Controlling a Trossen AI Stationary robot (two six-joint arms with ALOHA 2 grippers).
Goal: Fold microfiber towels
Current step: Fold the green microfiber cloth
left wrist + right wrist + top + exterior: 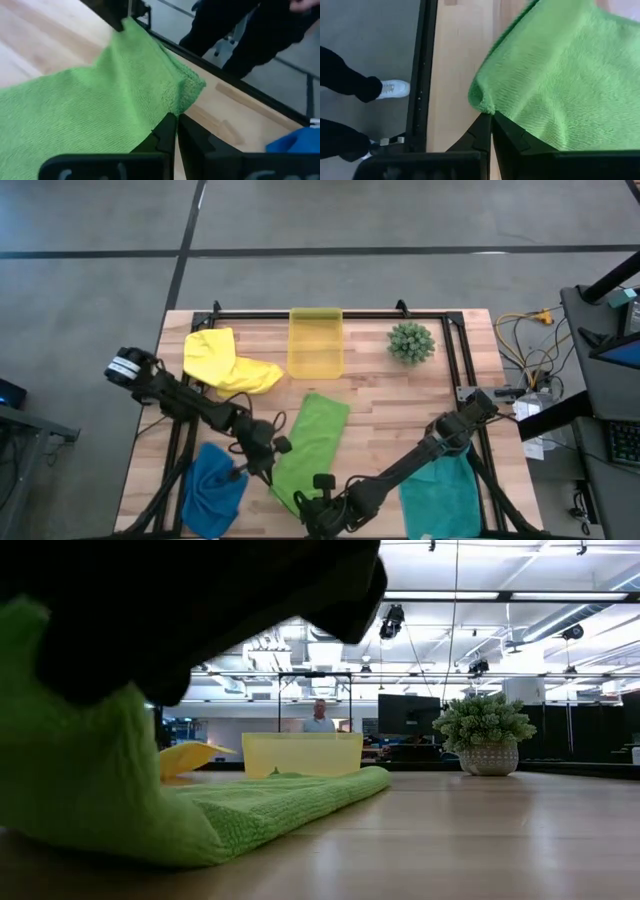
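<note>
While lying mid-table (400, 420), green towel (318, 435) pinched at near corners by left fingers (175, 131) and right fingers (491, 131).

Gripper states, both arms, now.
Left gripper: shut on the lime green towel.
Right gripper: shut on the same towel's other near corner.
</note>
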